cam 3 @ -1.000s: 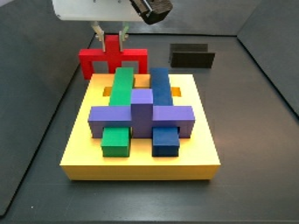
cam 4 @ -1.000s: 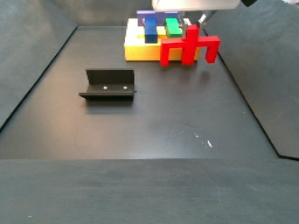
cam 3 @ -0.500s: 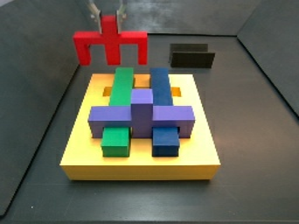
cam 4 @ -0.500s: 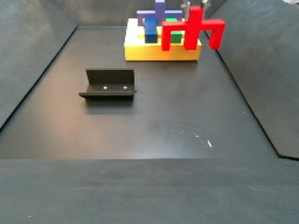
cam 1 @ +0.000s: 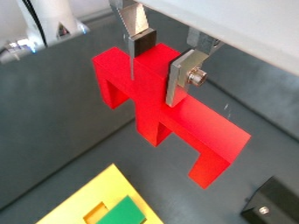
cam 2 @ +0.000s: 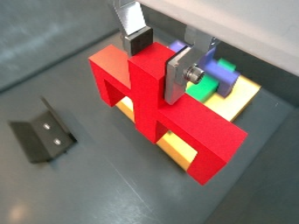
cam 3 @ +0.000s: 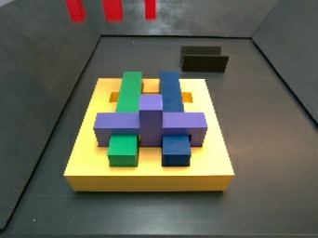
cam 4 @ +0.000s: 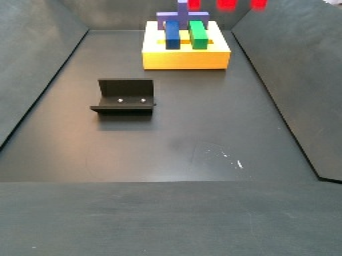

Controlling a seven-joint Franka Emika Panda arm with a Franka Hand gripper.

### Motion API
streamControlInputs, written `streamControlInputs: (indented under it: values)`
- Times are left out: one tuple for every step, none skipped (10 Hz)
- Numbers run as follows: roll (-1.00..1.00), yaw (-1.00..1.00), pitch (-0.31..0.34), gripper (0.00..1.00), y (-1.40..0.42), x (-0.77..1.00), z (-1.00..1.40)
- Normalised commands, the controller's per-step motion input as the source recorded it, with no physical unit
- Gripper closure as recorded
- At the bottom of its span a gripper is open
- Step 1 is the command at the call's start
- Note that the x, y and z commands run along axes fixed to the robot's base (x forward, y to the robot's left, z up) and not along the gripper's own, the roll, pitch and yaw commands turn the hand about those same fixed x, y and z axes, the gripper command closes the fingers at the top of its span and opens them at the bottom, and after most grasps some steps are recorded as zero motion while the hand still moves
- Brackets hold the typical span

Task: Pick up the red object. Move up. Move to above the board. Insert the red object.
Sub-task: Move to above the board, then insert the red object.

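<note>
You have 1 red object [cam 1: 163,114], 1 board [cam 3: 87,158], 1 fixture [cam 4: 124,97] and 1 end effector [cam 1: 162,61], up high, clamping the red object.

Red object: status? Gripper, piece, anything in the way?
Gripper shut on the red object, stem between the pads. Piece lifted off the floor, only its legs show in a side view. Board not yet under it. Fixture off to the side.

Colours on record, red piece in my grip.
My gripper [cam 1: 162,63]: silver plates, dark pads, clamping the bright red object [cam 2: 158,109]. Yellow board [cam 3: 87,158] bears green [cam 3: 128,89], blue [cam 3: 170,88] and purple [cam 3: 151,121] blocks; black fixture [cam 4: 124,97] on dark grey floor.
</note>
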Motion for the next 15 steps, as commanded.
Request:
streamControlInputs:
  values:
    - [-0.03, -0.01, 0.100, 1.00, 0.00, 0.06, 0.42]
    - [-0.06, -0.38, 0.224, 1.00, -1.40, 0.91, 0.46]
    - [-0.04, -0.36, 0.242, 1.00, -1.40, 0.89, 0.43]
    - [0.05, -0.17, 0.327, 1.00, -1.40, 1.02, 0.37]
    - [0.04, -0.10, 0.299, 1.00, -0.96, 0.77, 0.28]
    - [0.07, -0.05, 0.204, 1.00, -0.51, 0.39, 0.17]
    - [0.05, -0.03, 0.130, 1.00, -0.36, 0.25, 0.13]
    - [0.03, -0.01, 0.038, 1.00, -0.18, 0.11, 0.07]
    - [-0.02, 0.00, -0.269, 1.00, 0.12, -0.07, -0.71]
    - [0.00, 0.00, -0.231, 1.00, 0.20, 0.00, -0.76]
    - [0.08, 0.00, -0.183, 1.00, 0.19, 0.00, -0.80]
    - [0.09, 0.00, -0.174, 1.00, 0.15, 0.00, -0.81]
    - [0.11, 0.00, -0.166, 1.00, 0.00, 0.06, -0.81]
    - [0.30, 0.00, -0.076, 1.00, -0.29, 0.14, -0.66]
    - [0.30, 0.00, -0.050, 1.00, -0.35, 0.14, -0.68]
